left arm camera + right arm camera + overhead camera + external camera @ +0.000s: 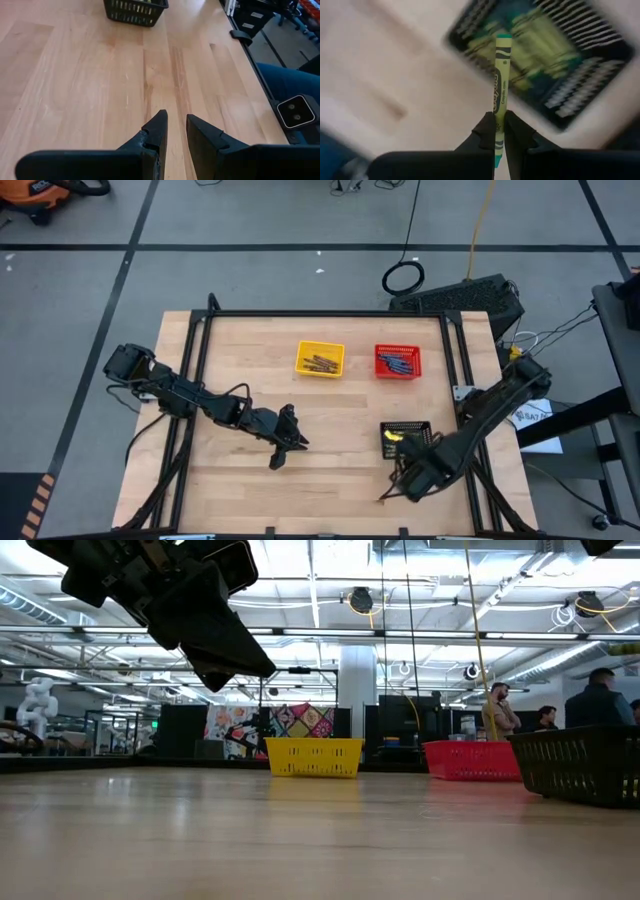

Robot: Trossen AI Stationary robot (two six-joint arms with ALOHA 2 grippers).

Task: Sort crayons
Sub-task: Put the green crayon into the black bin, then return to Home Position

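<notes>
While yellow basket (320,359), red basket (398,362) & black basket (406,439) already hold crayons, no loose ones seen on table (240,380) | R gripper (500,131) clamped on yellow-green crayon (501,75), just short of black basket | crayon's long axis in line w/ fingers, tip toward basket | L gripper (176,131) apart, empty, mid-table.

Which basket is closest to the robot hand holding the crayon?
The black basket: it sits right beside the right end effector, while the yellow and red baskets are farther.
</notes>
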